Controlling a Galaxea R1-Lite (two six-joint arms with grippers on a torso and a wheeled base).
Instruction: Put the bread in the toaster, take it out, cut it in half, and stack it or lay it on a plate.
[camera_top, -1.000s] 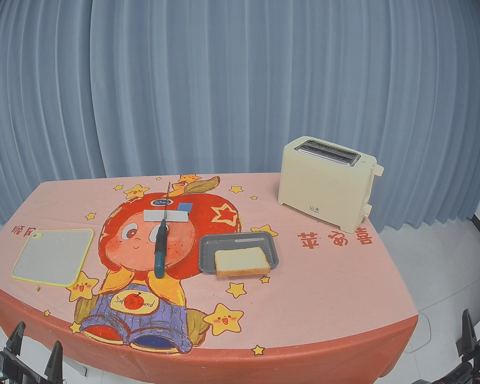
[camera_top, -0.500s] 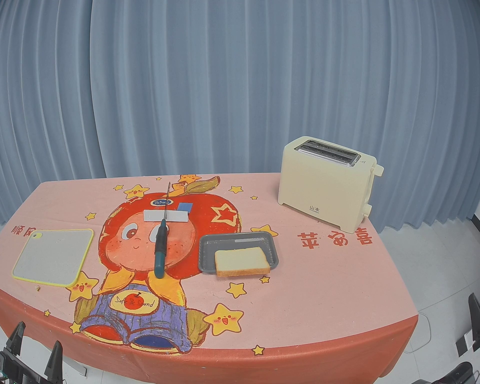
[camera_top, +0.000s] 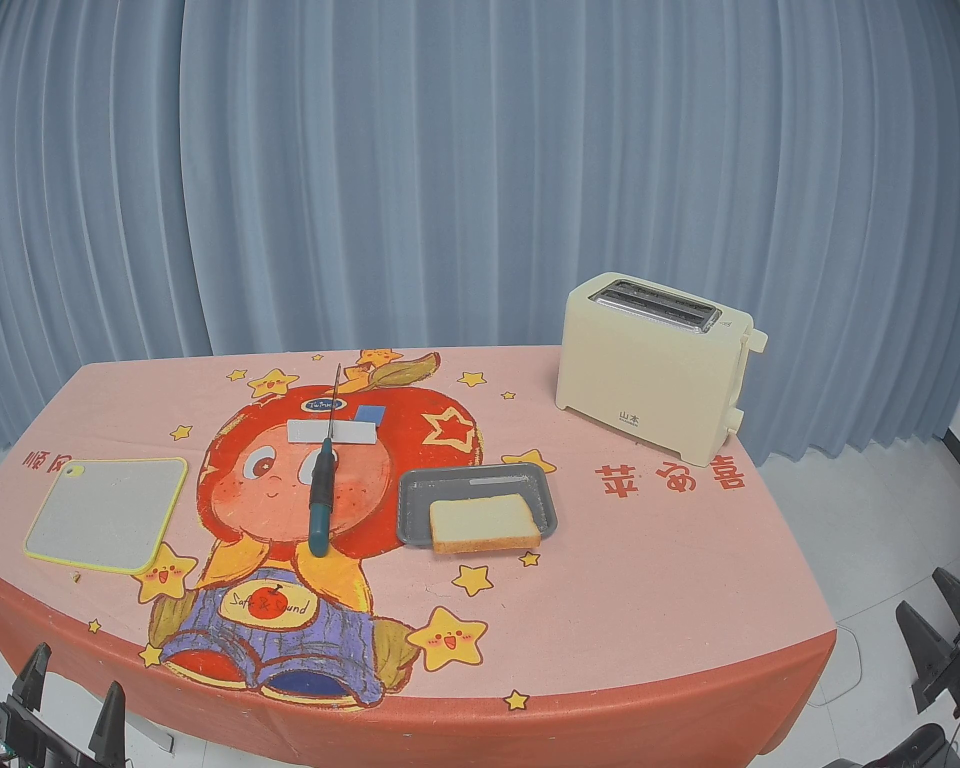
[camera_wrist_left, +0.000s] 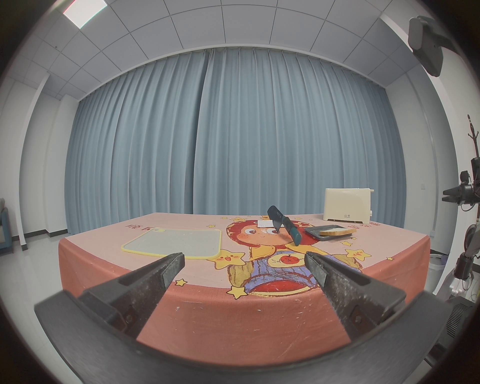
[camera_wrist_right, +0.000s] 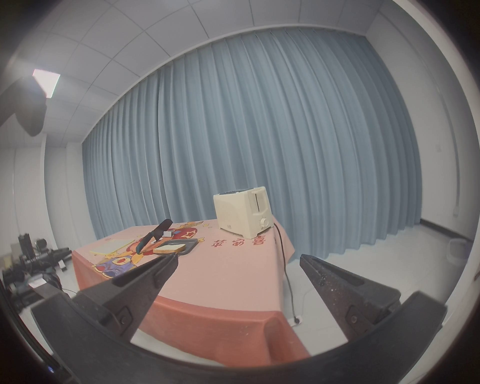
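Both the left pincer (camera_wrist_left: 244, 258) and right pincer (camera_wrist_right: 239, 258) gape wide, empty.

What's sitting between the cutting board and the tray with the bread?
The knife lies between the cutting board and the tray, seen in the head view.

A bread slice (camera_top: 484, 523) lies on a grey tray (camera_top: 470, 482); the toaster (camera_top: 650, 365) stands at two o'clock from it, a knife (camera_top: 322, 480) at nine.
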